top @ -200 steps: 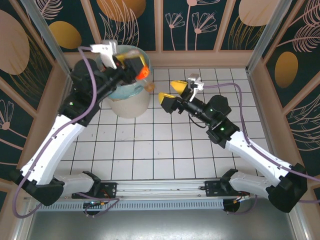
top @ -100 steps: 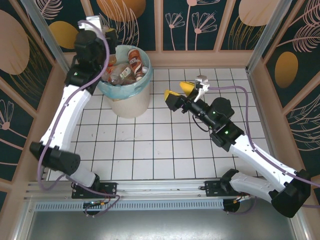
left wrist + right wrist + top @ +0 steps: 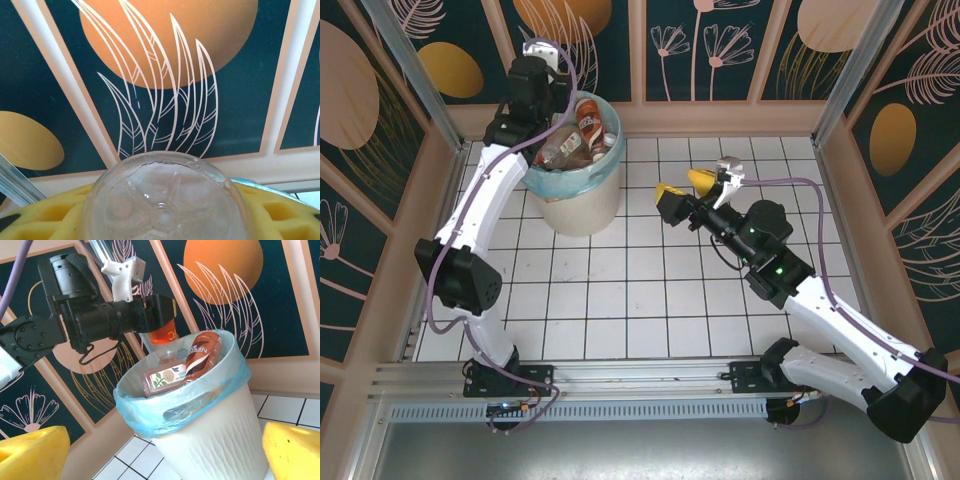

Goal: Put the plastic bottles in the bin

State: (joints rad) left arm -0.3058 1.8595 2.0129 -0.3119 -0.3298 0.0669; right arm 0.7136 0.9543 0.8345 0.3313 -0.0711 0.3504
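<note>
Three teal, leaf-patterned walls (image 3: 720,50) enclose the white tiled table (image 3: 620,300); bin (image 3: 582,205) back-left.

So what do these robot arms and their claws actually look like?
Both the left arm and right arm are white shells joined by black joints, with a purple cable trailing along each. The right gripper has chunky yellow fingers and a white bracket beside them. The left gripper has yellow fingers too, moulded with a lattice of recesses.
</note>
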